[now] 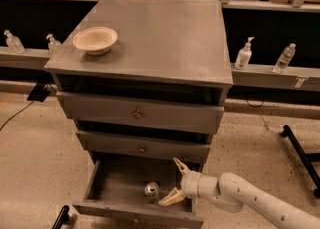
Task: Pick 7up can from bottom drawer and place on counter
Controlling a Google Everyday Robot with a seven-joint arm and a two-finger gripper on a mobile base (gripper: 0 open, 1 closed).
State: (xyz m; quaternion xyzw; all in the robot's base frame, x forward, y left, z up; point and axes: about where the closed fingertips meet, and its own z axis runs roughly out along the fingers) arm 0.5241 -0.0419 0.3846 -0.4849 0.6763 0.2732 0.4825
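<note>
A grey wooden cabinet with 3 drawers stands on a speckled floor. Its wide, shallow bottom drawer is pulled well out. Inside, near the front wall and about midway across, is 1 small silvery metal 7up can. It is upright, with its long axis vertical and its shiny top facing up. The robot's cream two-finger gripper reaches into the drawer from the right on 1 white jointed arm. Its fingers point left and are spread wide, holding nothing, and the nearer finger lies just beside the can's base. The 2 upper drawers each sit slightly out. The flat grey scuffed counter carries 1 pale round bowl at its left edge. 4 clear plastic bottles stand on ledges behind, 2 on each side.
</note>
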